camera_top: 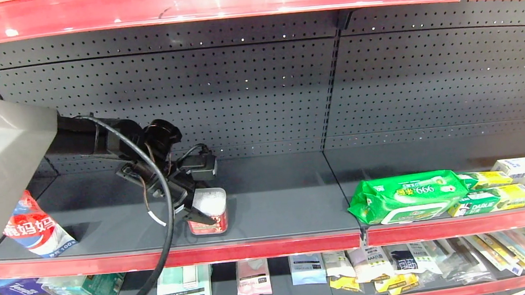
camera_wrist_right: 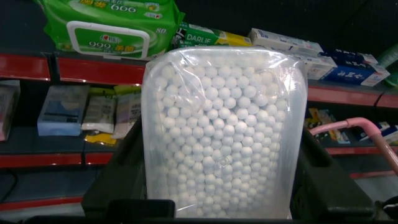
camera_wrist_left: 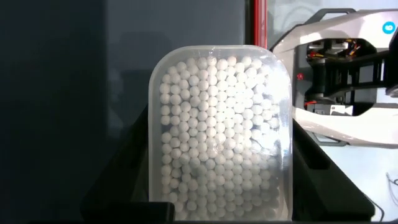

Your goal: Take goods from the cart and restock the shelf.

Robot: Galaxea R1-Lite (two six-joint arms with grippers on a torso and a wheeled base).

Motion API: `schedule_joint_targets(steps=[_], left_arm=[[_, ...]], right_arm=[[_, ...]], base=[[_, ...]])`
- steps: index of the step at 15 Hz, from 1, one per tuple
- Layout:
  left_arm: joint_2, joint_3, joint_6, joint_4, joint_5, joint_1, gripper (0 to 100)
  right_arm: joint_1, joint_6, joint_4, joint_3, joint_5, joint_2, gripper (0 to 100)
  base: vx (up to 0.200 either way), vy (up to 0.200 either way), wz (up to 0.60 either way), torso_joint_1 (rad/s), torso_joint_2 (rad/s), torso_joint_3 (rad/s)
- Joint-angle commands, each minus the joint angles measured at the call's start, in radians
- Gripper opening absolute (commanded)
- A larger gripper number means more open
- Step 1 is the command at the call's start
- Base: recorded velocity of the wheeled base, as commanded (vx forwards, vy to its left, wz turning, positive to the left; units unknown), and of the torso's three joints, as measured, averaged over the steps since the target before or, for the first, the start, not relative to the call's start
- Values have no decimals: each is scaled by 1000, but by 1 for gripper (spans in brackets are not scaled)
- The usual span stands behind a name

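A clear container of white beads with a red label (camera_top: 212,200) stands upright on the grey middle shelf (camera_top: 284,210), towards its left. My left gripper (camera_top: 205,215) is closed around it, one dark finger crossing its front. The left wrist view shows this container (camera_wrist_left: 221,124) from the top, with my left gripper (camera_wrist_left: 217,205) holding its sides. A second bead container (camera_wrist_right: 224,124), wrapped in clear film, is held in my right gripper (camera_wrist_right: 221,199), in front of the shelves.
A red and white bag (camera_top: 37,232) leans at the shelf's left end. A green wipes pack (camera_top: 406,195) and toothpaste boxes (camera_top: 493,192) lie on the right section. Small packets fill the lower shelf (camera_top: 306,272). A pink cart handle (camera_wrist_right: 367,127) is near my right gripper.
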Motion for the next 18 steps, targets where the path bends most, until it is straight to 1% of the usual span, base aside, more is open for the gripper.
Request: schedule_joint_targets(steps=[1, 2, 3, 4, 7, 10, 14, 18], left_arm=[[4, 5, 0, -13, -4, 2, 0], [5, 7, 0, -19, -4, 2, 0], [18, 20, 0, -63, -5, 8, 0], [18, 37, 0, -71, -5, 10, 0], [13, 60, 0, -69, -22, 10, 0], [16, 65, 0, -71, -27, 10, 0], [28, 65, 0, -88, -47, 10, 0], [30, 86, 0, -89, -59, 10, 0]], right_arm=[[0, 0, 0, -2, 1, -2, 0], [0, 0, 0, -2, 1, -2, 0], [0, 0, 0, -4, 1, -2, 0], [0, 0, 0, -2, -1, -3, 0], [0, 0, 0, -2, -1, -3, 0], [0, 0, 0, -2, -9, -10, 0], [0, 0, 2, 4, -9, -19, 0], [0, 0, 2, -1, -13, -16, 0]], base=[[0, 0, 0, 0, 0, 0], [0, 0, 0, 0, 0, 0], [0, 0, 0, 0, 0, 0], [0, 0, 0, 0, 0, 0], [0, 0, 0, 0, 0, 0], [0, 0, 0, 0, 0, 0], [0, 0, 0, 0, 0, 0], [0, 0, 0, 0, 0, 0]])
